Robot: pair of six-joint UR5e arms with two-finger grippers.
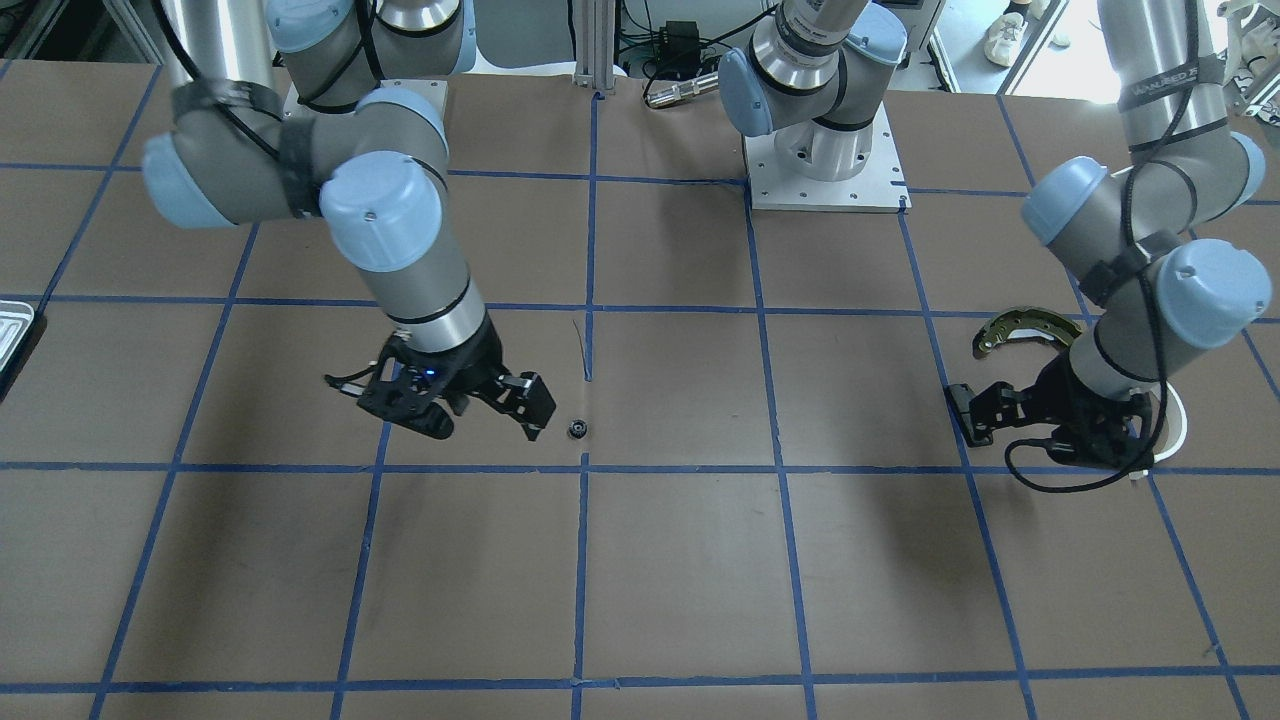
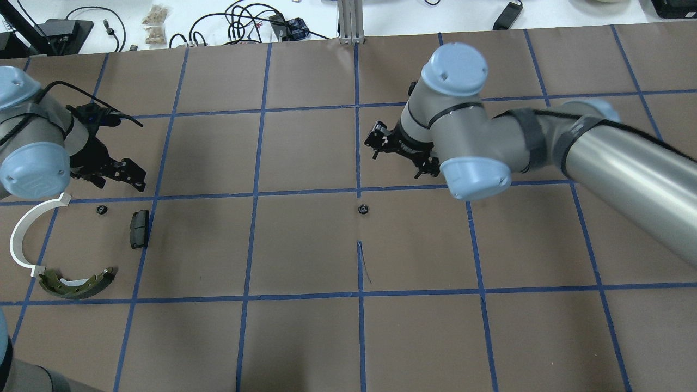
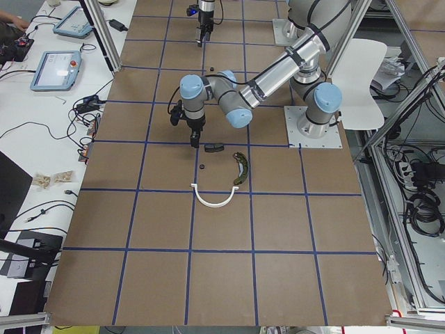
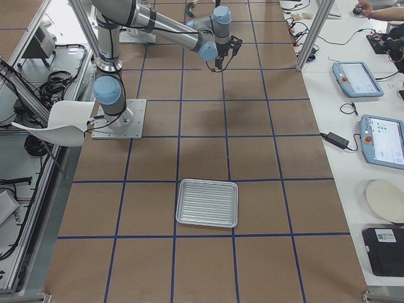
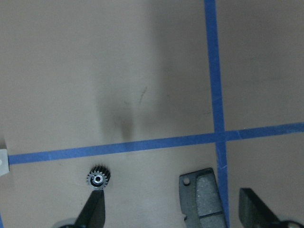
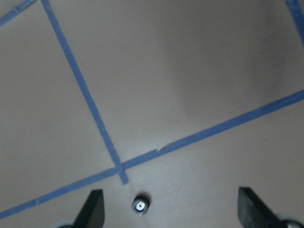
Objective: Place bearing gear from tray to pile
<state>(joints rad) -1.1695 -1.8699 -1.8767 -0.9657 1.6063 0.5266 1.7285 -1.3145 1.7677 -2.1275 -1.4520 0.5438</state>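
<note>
One small black bearing gear [image 2: 362, 209] lies on the table's middle, below my right gripper [image 2: 395, 149]; it also shows in the right wrist view [image 6: 141, 205] between the open fingers, well beneath them. A second gear [image 2: 100, 210] lies in the pile beside the black pad [image 2: 138, 228], the white half-ring [image 2: 24, 234] and the olive brake shoe [image 2: 79, 283]. My left gripper [image 2: 114, 177] hangs open and empty above that gear [image 5: 98, 178] and pad [image 5: 202, 197]. The silver tray [image 4: 207, 202] stands at the table's far right end and looks empty.
The table is brown paper with a blue tape grid. The tray's corner [image 1: 15, 330] shows at the front view's left edge. Cables, tablets and small items lie on the white bench beyond the table's far edge.
</note>
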